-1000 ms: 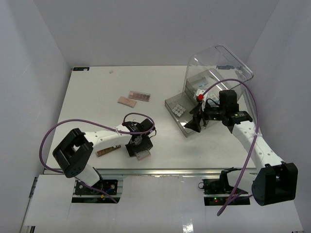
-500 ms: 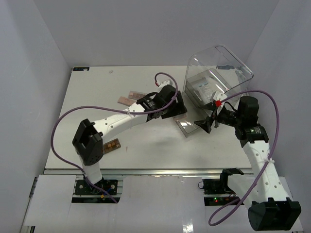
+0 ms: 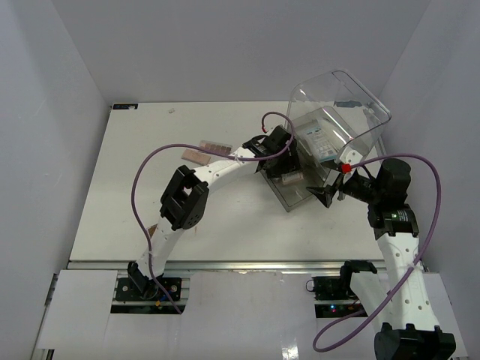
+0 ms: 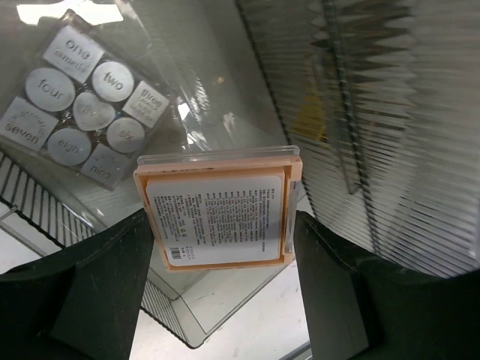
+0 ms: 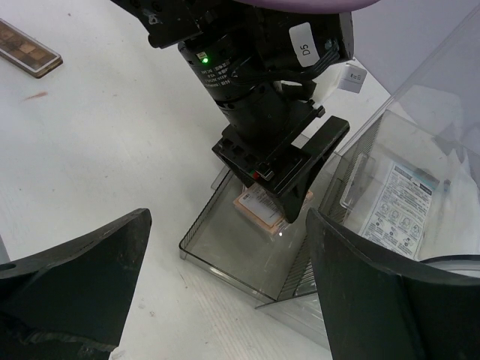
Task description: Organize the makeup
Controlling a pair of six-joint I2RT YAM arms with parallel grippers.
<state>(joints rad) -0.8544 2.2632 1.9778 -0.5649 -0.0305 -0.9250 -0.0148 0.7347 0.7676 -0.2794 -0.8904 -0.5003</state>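
Note:
My left gripper [image 4: 223,219] reaches into the clear box's open tray [image 3: 289,199] and is shut on a pinkish square compact [image 4: 217,214], label side up, just above the tray floor. The compact also shows in the right wrist view [image 5: 262,206] under the left gripper [image 5: 281,187]. A silvery grid palette [image 4: 82,97] lies inside the box behind it. A white-blue packet [image 3: 324,142] lies in the box's rear part. Brown [image 3: 196,156] and pink [image 3: 216,145] pan palettes lie on the table left of the box. My right gripper [image 5: 225,217] is open and empty, right of the tray [image 3: 328,196].
The large clear box has its domed lid [image 3: 341,101] raised at the back right. A ribbed clear divider [image 4: 390,135] stands right of the compact. A small dark piece [image 3: 152,229] lies by the left arm. Grey walls enclose the white table [image 3: 120,195].

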